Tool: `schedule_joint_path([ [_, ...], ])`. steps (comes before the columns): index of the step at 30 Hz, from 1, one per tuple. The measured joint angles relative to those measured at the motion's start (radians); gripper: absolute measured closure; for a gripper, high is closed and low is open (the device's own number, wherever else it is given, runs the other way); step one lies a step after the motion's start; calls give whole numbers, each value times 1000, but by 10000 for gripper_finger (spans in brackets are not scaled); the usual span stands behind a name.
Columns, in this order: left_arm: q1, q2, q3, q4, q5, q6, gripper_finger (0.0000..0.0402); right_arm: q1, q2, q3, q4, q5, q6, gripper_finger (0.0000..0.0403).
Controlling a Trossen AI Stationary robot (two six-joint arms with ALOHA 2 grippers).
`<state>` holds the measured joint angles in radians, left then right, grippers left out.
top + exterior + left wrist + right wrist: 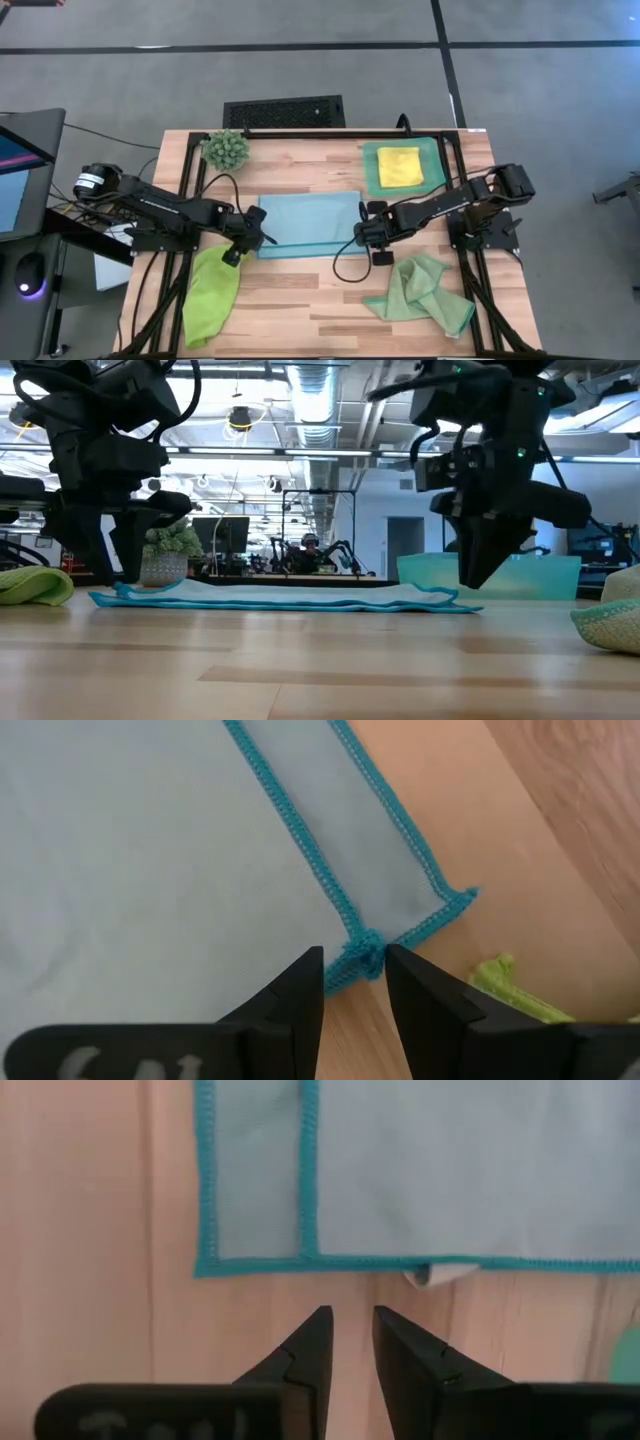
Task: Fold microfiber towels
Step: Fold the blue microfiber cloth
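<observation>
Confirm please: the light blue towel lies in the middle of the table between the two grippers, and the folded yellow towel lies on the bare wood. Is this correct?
Not fully. The yellow towel lies in the teal tray, as the high view shows. The light blue towel does lie mid-table between the left gripper and the right gripper.

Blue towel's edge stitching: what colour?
Darker teal on the light blue towel; clearest in the left wrist view.
</observation>
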<state>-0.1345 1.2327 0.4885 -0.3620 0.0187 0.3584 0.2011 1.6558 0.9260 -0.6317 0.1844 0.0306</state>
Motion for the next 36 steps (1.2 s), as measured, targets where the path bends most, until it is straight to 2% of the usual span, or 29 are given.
schedule_joint_path([
  [4,0,0,0,4,0,0,299,34,4,0,62,0,-107,305],
  [12,0,0,0,18,-1,3,299,72,19,-1,16,9,-478,305],
  [19,0,0,0,17,-1,3,299,95,19,0,47,110,-687,305],
  [29,0,0,0,17,-5,2,299,71,19,0,121,101,-803,305],
  [33,0,0,0,16,-5,-4,299,49,19,0,112,31,-817,305],
  [36,0,0,0,16,-5,-5,299,44,19,0,113,30,-817,305],
])
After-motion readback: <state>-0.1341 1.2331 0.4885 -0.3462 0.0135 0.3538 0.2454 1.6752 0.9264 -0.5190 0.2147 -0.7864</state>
